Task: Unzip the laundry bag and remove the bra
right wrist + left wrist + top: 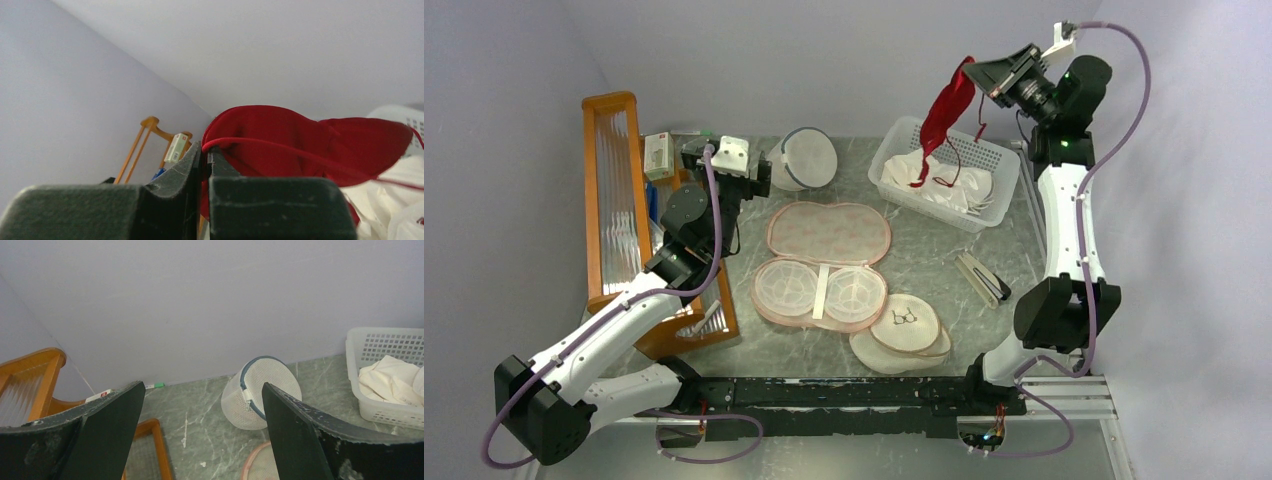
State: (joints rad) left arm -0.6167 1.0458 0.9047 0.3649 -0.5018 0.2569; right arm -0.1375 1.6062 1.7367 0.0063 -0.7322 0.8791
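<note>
Bra [941, 115] up in the air, bag lying open

Right gripper [972, 70] is high at the far right, its fingers pinched tight on the deep red fabric. The cups dangle beneath it, with thin straps trailing over the white cloth [944, 180] in the white basket [892, 143]. Laundry bag [824, 262] lies spread flat mid-table, unzipped, with the pale lining showing on its near half. Left gripper [762, 178] hovers by the bag's far-left edge, fingers spread wide with nothing between them, and it faces the white mesh dome bag [260, 395].
</note>
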